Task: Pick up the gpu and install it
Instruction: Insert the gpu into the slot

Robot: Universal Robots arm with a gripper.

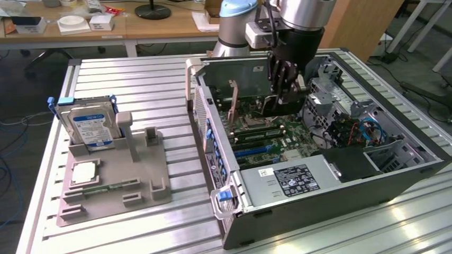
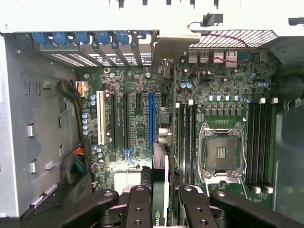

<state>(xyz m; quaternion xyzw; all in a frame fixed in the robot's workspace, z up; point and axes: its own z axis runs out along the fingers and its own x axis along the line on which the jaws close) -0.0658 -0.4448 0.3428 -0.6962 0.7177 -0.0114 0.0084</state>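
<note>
Wrist view: the black metal pincer (image 2: pixel 161 206) pinches the thin, flat, dark gpu (image 2: pixel 160 171) between its fingers, right above the green circuit board (image 2: pixel 135 80) in the open grey computer case (image 1: pixel 318 211).

Looked straight down into an open computer case (image 2: pixel 33 118). Held the gpu (image 2: pixel 160 180) edge-on, clamped between the black fingers (image 2: pixel 139 209) of the gripper (image 2: pixel 164 213), with a green stripe along its narrow edge. Hung over the green motherboard (image 2: pixel 228 76), roughly in line with the long blue slot (image 2: pixel 151 118); could not tell whether touching it. Saw a white slot (image 2: pixel 100 116) and several black ones just beside the blue. Saw the CPU socket (image 2: pixel 222 154) on the card's other side, set between two banks of black memory slots (image 2: pixel 187 133). Noted a row of blue clips (image 2: pixel 80 38) above perforated slot covers. Noted an orange-and-green wire bundle (image 2: pixel 78 161) near the grey case wall.
</note>
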